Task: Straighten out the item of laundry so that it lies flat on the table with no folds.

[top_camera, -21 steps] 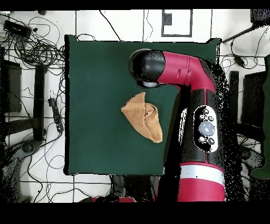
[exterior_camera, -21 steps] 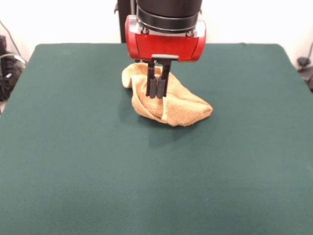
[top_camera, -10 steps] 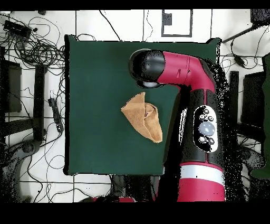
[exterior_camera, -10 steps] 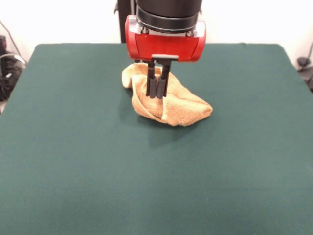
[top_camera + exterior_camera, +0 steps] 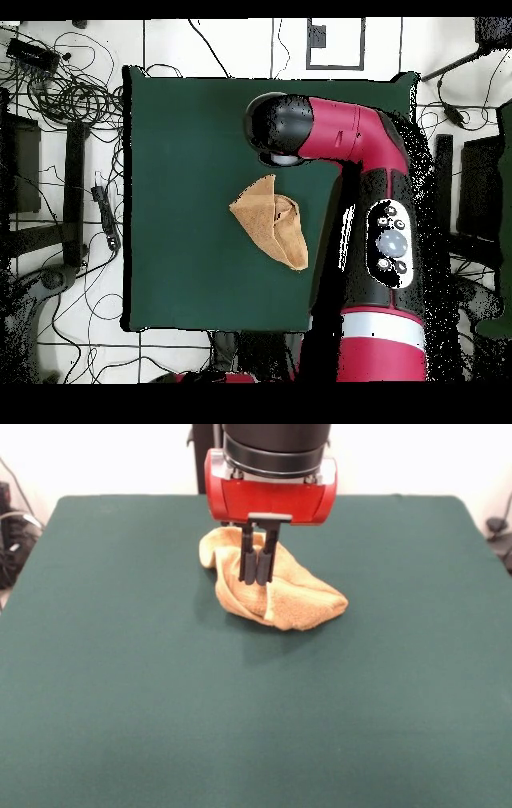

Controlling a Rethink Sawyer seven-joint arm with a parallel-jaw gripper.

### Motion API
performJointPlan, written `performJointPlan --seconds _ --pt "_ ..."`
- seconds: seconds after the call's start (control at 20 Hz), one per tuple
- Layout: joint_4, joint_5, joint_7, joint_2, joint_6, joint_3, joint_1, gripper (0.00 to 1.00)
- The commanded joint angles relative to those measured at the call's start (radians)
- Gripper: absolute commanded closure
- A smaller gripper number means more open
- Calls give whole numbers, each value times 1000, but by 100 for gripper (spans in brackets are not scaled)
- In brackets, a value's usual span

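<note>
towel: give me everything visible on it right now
The towel is golden-orange terry cloth, crumpled and folded over itself into a rough wedge with a paler hem along one fold. It lies on the green table, toward the far middle. The tool, fingers together, shows in front of it; contact can't be confirmed.

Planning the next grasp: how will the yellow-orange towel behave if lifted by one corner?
The towel lies crumpled in soft folds, so it is probably floppy and would drape. Its terry pile on the felt-like table suggests that it would drag, not slide.
</note>
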Motion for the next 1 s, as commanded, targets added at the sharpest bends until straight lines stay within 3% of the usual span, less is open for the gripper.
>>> performJointPlan --seconds 0.05,1.0 --pt "95 21 73 31 48 71 -3 100" --pt "91 23 72 30 60 71 -4 100"
